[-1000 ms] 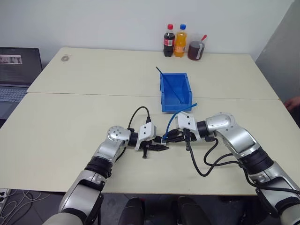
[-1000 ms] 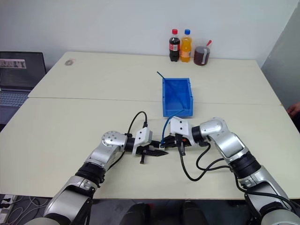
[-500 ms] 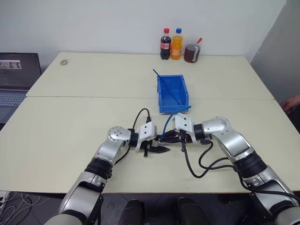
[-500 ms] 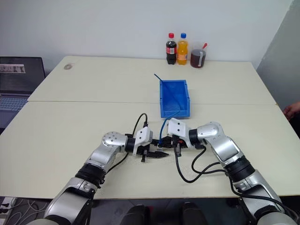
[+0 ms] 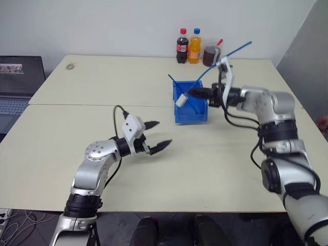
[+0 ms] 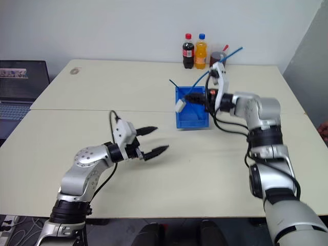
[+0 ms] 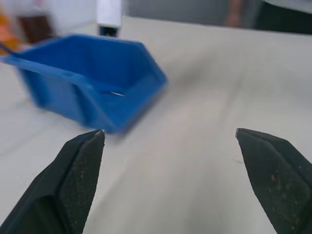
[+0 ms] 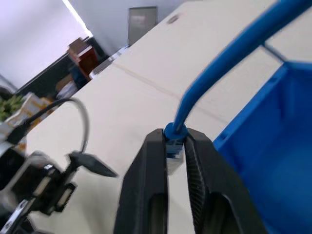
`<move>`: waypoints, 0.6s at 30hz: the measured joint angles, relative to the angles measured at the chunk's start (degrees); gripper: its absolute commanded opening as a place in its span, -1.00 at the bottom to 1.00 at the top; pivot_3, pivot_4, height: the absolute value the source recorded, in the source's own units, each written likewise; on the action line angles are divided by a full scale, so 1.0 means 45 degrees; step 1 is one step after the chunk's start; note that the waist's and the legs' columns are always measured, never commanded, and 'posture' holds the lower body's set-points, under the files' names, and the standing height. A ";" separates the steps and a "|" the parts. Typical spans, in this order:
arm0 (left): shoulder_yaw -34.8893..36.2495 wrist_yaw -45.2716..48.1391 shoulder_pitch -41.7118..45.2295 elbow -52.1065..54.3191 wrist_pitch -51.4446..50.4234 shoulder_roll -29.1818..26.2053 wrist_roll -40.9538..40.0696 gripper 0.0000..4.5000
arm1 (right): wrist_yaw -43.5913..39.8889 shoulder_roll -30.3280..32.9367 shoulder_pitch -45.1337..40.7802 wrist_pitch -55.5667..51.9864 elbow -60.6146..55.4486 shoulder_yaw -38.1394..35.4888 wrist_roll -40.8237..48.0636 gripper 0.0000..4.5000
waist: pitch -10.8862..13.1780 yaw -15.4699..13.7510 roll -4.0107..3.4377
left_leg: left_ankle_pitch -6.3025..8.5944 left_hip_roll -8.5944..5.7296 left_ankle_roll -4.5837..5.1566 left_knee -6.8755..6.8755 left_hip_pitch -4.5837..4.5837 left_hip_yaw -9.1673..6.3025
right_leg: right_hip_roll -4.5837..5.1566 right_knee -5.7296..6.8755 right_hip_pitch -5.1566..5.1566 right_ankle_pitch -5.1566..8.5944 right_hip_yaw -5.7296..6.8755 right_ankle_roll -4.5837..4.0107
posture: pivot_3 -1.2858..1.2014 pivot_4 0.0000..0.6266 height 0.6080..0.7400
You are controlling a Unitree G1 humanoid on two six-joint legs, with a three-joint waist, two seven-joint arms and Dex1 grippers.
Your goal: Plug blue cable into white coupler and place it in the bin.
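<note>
My right gripper point(image 5: 191, 94) is raised over the blue bin point(image 5: 190, 117) and shut on the plug end of the blue cable point(image 5: 230, 54), which slants up and away to the right. The white coupler point(image 5: 180, 100) hangs at the cable's end, just past the fingertips and above the bin's left side. In the right wrist view the two fingers point(image 8: 151, 165) pinch the cable's blue boot point(image 8: 173, 132). My left gripper point(image 5: 164, 133) hovers above the table to the left of the bin, open and empty, and its wrist view looks at the bin point(image 7: 73, 105) and the coupler point(image 7: 108, 17).
Two bottles point(image 5: 189, 46) and a cup of dark drink point(image 5: 210, 55) stand at the table's far edge. A thin dark stick point(image 5: 180, 89) pokes out of the bin. A laptop point(image 5: 15, 82) sits at the far left. A person's hand point(image 5: 323, 122) shows at the right edge.
My right gripper lifted the cable and coupler off the table and carried them up over the bin. My left gripper opened, let go, and drew back to the left and upward.
</note>
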State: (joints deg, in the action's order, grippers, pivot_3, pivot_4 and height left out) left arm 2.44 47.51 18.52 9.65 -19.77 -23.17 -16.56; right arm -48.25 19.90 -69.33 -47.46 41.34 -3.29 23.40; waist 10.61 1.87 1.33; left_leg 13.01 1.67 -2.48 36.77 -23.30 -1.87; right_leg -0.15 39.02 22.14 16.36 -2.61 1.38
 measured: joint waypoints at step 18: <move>-0.0091 -0.2915 -0.1723 0.1953 -0.0768 0.0705 -0.0295 1.00 | 0.1806 -0.0509 -0.2034 0.4772 0.7132 -0.0531 -0.2558 0.98 | 0.0002 -0.0010 -0.0004 | -0.0001 -0.0008 -0.0002 0.0021 -0.0129 0.0054 | 0.0037 0.0015 0.0125 -0.0004 -0.0027 0.0006 | 0.03 -0.52 1.00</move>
State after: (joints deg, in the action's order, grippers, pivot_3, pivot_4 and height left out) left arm 2.03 34.40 10.77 18.44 -23.22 -20.00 -17.89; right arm -40.13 17.62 -78.48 -25.99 73.43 -5.68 11.89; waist 10.62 1.83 1.32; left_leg 13.00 1.63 -2.49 36.86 -23.88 -1.63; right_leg 0.02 39.08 22.71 16.34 -2.73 1.41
